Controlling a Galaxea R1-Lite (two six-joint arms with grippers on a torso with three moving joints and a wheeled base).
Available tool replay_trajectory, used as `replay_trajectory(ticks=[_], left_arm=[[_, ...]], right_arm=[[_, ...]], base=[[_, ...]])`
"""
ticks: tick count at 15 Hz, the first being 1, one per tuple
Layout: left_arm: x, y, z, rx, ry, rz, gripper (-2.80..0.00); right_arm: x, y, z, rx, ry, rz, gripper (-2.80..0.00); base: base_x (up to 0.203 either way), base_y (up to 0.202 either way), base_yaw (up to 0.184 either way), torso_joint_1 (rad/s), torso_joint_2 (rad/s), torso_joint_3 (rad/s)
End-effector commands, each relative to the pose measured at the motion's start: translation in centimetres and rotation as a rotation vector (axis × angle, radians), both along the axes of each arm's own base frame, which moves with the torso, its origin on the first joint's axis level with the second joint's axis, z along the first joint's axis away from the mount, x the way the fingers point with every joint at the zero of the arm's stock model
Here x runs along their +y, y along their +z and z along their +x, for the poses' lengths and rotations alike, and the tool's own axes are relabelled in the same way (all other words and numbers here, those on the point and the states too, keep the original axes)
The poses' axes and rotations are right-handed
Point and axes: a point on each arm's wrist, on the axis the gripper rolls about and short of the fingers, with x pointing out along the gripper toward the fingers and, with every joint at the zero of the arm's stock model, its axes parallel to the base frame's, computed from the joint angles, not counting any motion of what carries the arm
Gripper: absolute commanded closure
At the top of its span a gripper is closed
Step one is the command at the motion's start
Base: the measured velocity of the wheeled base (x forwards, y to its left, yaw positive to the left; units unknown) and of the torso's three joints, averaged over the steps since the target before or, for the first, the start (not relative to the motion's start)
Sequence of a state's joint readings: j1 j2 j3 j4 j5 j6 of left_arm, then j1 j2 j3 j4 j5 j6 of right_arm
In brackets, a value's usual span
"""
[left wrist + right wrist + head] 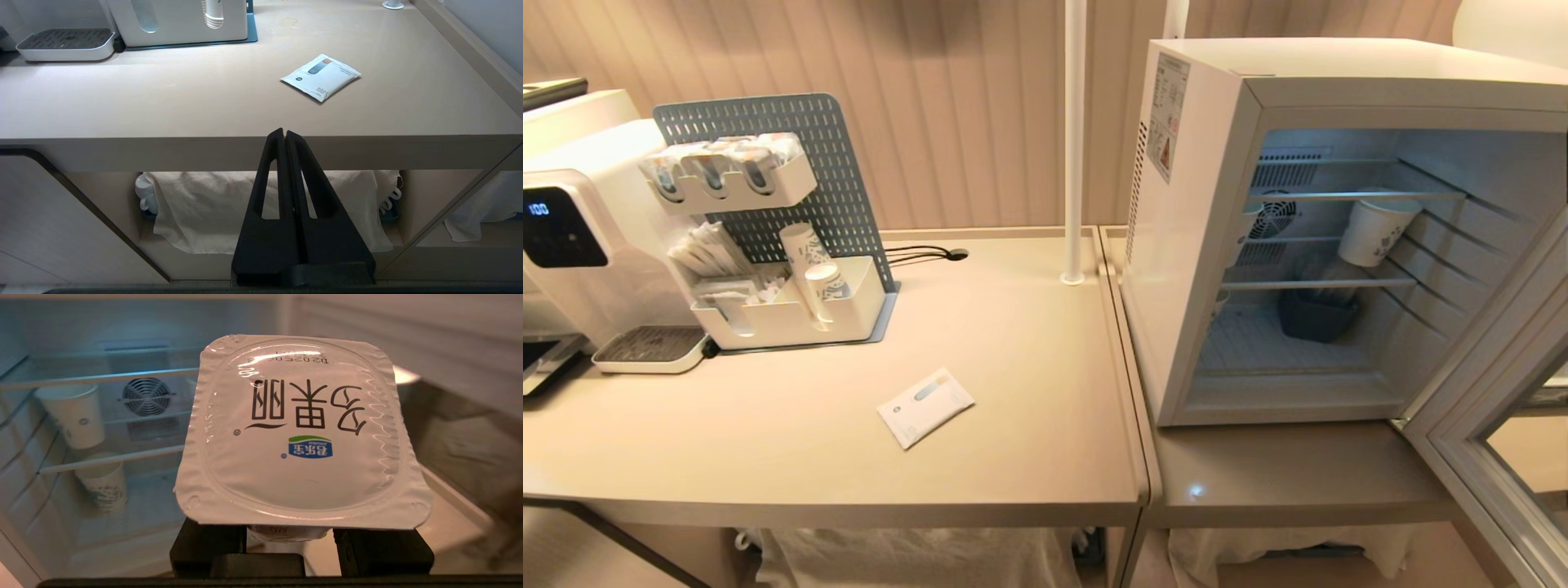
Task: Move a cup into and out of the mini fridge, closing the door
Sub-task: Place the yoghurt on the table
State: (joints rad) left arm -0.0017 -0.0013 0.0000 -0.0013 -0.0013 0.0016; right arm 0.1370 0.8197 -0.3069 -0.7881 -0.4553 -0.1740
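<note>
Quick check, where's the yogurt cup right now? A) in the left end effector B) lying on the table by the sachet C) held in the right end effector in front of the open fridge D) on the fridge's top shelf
C: the right wrist view shows the cup clamped in the right end effector, with the open mini fridge behind it.

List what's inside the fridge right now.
In the fridge: a paper cup tilted on the wire shelves, a dark tub on the floor, a fan on the back wall. Another paper cup shows lower down. The left front corner is hidden.
</note>
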Motion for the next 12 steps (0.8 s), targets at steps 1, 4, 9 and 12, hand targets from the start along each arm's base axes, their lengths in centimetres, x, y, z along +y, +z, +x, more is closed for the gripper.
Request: replay_trajectory(ticks=[1,4,9,12], left_arm=[[0.0,0.0,0.0,0.001,0.000,0.000,0.00],[0.0,0.0,0.0,0.001,0.000,0.000,0.00],[0.0,0.0,0.0,0.003,0.000,0.000,0.00],[0.0,0.0,0.0,0.001,0.000,0.000,0.00]], right_arm=[[-1.0,-0.4,-6.4,-0.055,-0.044,0.021,0.00],[-1.4,-2.4,-10.2,-0.017,-0.170,0.036,0.00],[-0.9,-7.2,-13.4,-0.123,0.019,0.029,0.00],[-0.4,-10.4,-11.9,-0.012,0.240,0.066,0.00]], base=[[0.000,0.000,0.000,0.000,0.00,0.000],[0.000,0.000,0.000,0.000,0.00,0.000],[0.000,0.000,0.000,0.000,0.00,0.000],[0.000,0.000,0.000,0.000,0.00,0.000]])
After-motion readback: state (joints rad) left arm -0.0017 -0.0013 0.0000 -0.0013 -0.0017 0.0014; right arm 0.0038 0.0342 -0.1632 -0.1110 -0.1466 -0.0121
